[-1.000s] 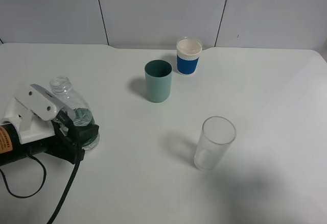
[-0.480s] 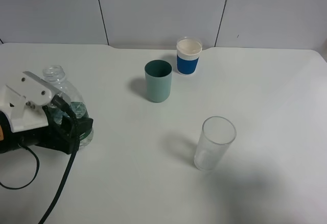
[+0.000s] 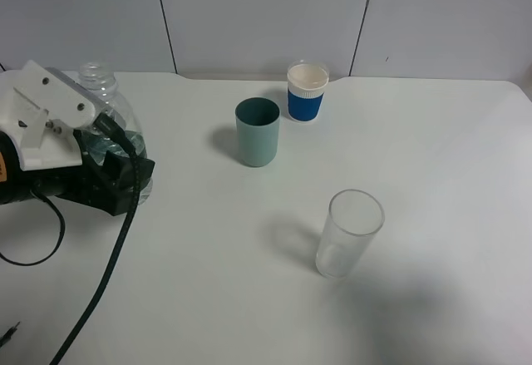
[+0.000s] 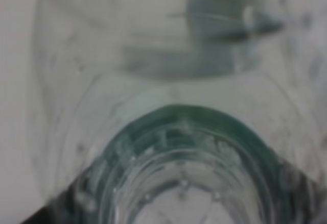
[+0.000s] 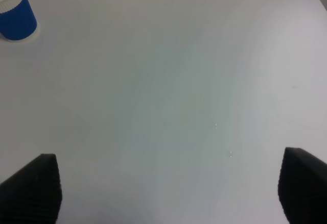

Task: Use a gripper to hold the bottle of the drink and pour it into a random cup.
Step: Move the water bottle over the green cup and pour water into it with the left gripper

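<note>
The left tool was clamped shut around the bottle, which stood upright and uncapped, well apart from the teal cup on the left arm's side. The carry seemed in hand. The next move called for bringing the neck over that cup's rim, then tilting.

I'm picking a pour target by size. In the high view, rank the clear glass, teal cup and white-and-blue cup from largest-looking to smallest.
1. clear glass, nearest the camera, which inflates it.
2. teal cup.
3. white-and-blue cup, farther back, so barely smaller; unsure.
</note>
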{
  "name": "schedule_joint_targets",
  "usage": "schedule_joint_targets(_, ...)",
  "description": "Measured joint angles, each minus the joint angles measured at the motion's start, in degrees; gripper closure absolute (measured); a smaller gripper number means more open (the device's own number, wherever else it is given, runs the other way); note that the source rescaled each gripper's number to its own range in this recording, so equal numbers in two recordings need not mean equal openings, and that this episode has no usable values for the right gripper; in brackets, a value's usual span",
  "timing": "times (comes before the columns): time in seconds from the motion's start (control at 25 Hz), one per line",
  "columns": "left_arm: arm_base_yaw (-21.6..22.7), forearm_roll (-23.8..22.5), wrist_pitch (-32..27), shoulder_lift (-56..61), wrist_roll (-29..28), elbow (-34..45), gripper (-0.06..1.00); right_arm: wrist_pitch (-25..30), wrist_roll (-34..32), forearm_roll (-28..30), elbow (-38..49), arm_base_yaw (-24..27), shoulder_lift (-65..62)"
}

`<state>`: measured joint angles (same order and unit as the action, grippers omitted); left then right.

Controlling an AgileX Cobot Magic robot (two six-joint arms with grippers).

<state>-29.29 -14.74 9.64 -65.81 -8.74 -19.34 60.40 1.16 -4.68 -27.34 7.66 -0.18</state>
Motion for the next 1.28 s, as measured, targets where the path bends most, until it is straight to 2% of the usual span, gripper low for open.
schedule_joint_targets(0.44,0.16,-0.43,-6.1,-2.29,6.81,-5.87,0.94,0.0,0.0,0.0,0.0,0.0,0.0)
schedule_joint_targets(0.64,3.88,-0.5,-6.56,-5.02,10.43,-7.73,0.94,0.0,0.0,0.0,0.0,0.0,0.0)
schedule_joint_targets(0.76,6.43,-0.41,-4.27,-6.63,11.18,-7.73,0.94,0.0,0.0,0.0,0.0,0.0,0.0)
schedule_joint_targets(1.0,10.03,-0.15,4.14,-9.93,11.4,-7.73,0.94,0.0,0.0,0.0,0.0,0.0,0.0)
schedule_joint_targets(1.16,10.67,-0.15,10.13,-13.62,11.68,-7.94,0.94,0.0,0.0,0.0,0.0,0.0,0.0)
schedule_joint_targets(1.28,10.67,-0.15,11.4,-16.95,11.88,-9.8,0.94,0.0,0.0,0.0,0.0,0.0,0.0)
